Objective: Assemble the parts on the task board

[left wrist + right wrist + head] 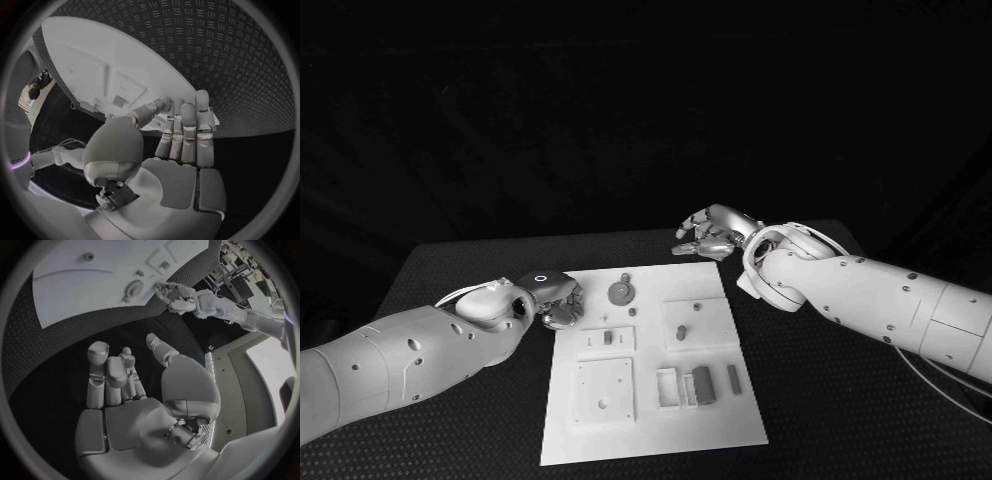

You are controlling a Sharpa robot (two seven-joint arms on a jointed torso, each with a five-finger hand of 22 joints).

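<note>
From the head camera I see my left hand (548,298) at the left edge of the task board (726,420), near its far corner, fingers curled in toward the board. In the left wrist view those fingers (185,131) lie straight and close together, their tips reaching to the board's rim, thumb bent in beside them; I can't make out anything held between them, and I cannot tell for sure whether the tips touch the board or just hover at its edge.

My right hand (710,233) sits over the black table (444,262) just beyond the board's far right corner, apart from the board. Its fingers are curled loosely, and the right wrist view shows them (105,375) side by side with a bare palm, gripping nothing.

On the board, a round disc-shaped part (622,291) lies near the far edge, just beside my left hand's fingertips. A small peg (681,332) stands in a square plate at the middle right. Toward the near side there is a larger square plate (604,388) on the left and, to its right, a row of open white trays and dark grey pieces. The right wrist view also catches my left hand (178,296) at the board's rim next to the round part (133,289).
</note>
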